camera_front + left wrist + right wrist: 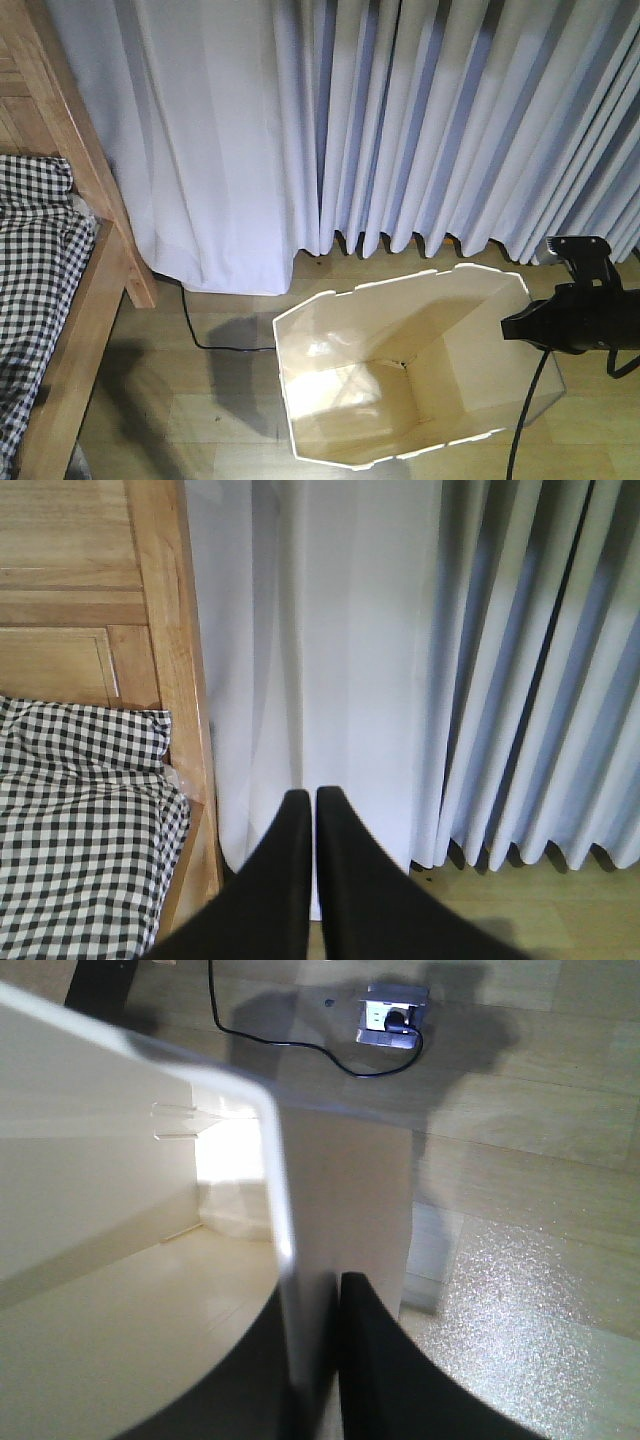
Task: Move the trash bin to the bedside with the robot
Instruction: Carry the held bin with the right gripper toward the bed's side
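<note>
Front view: trash bin [400,385] is held above the floor [200,400] in front of the curtain [400,120], apart from the bed [60,280], with a cable [200,335] between them. Right arm [580,320] is at the bin's right rim.

Left wrist view: left fingers [270,880] pressed together, holding nothing, aimed at the curtain beside the bed frame.

Right wrist view: right fingers [390,1380] straddle the bin's thin wall, one inside and one outside, clamped on it. Floor socket [393,1015] lies beyond.

Advice: move slowly toward the bed. The wall will probably flex, so keep the bin level and clear the cable.
</note>
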Controlling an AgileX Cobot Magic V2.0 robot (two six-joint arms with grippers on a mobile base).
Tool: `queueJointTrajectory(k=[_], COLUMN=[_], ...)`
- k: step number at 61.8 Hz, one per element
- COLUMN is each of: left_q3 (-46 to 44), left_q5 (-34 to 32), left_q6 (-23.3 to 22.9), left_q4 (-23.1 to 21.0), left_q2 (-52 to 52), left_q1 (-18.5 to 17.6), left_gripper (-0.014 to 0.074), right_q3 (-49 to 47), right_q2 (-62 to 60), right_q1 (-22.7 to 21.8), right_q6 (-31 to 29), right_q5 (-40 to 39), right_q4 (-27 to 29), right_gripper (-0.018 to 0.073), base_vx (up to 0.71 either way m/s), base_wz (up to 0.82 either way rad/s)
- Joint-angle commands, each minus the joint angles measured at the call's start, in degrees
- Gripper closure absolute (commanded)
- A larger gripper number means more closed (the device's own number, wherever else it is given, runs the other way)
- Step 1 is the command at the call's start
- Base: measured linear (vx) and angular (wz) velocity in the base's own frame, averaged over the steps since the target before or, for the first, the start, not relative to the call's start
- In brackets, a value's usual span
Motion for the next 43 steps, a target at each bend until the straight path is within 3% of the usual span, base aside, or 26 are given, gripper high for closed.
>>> queueJointTrajectory(k=[1, 43], left_q3=[1.7, 1.7], left_q5=[-4.2, -4.2], left_q6=[-0.5, -0.5], left_q4=[-0.2, -0.2], left_q2=[-0.6, -0.6], left_q1=[-0.1, -0.1], left_gripper=[0.0602, 0.0602], right_q3=[-1.3, -1.3], right_q2=[-3.0, -3.0], right_q1=[-0.3, -0.3], right_q6=[2.2, 2.2], right_q5=[10.8, 10.8], right_q4=[4.8, 4.8], right_gripper=[0.0563, 0.0563], base_vx=[0.10, 0.04], base_wz=[0.01, 0.00])
